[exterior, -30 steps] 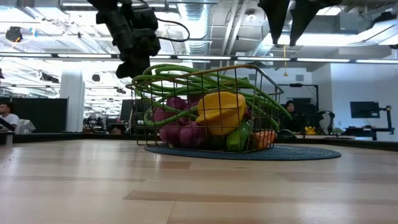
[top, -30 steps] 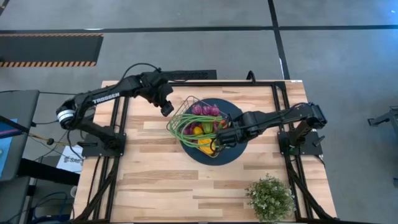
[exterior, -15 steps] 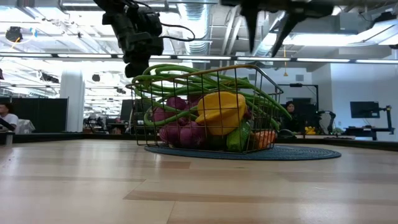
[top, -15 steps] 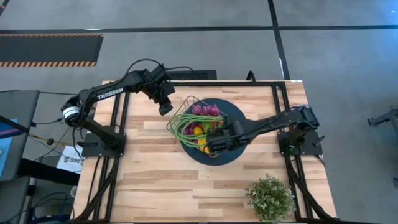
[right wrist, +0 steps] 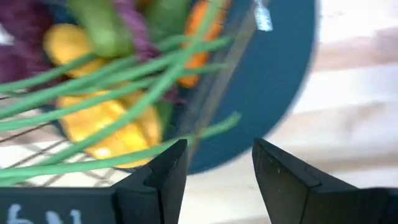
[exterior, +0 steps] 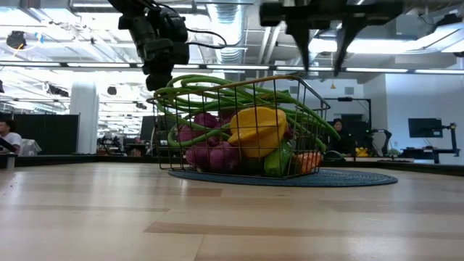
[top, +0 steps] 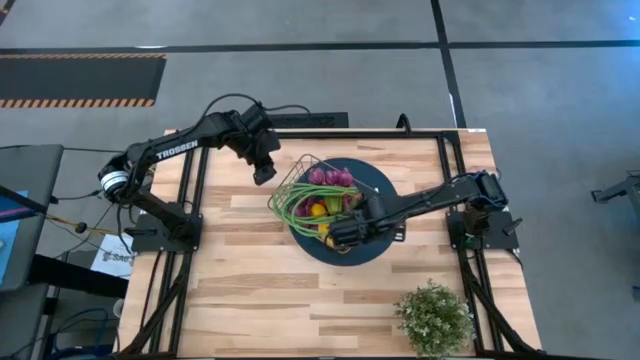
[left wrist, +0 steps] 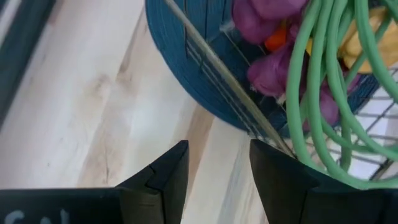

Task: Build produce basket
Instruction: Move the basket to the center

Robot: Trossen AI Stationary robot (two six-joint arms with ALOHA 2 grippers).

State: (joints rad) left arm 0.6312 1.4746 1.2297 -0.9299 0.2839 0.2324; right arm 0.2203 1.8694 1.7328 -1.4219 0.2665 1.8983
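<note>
Basket (top: 318,200) on the blue plate (top: 385,185), mid-table, holding the produce: red onions (top: 331,178) at the far side, a yellow piece (exterior: 257,130) in the middle, carrot (exterior: 308,161) low on one side, beans (exterior: 217,83) looped over the rim. Left gripper (top: 264,172) just beside the basket's far left corner, above the wood, fingers apart and empty. Right gripper (top: 338,232) above the basket's near right edge, over the plate, fingers likewise apart, nothing between them. Potted plant (top: 434,318) well apart from the basket, at the near right corner.
</note>
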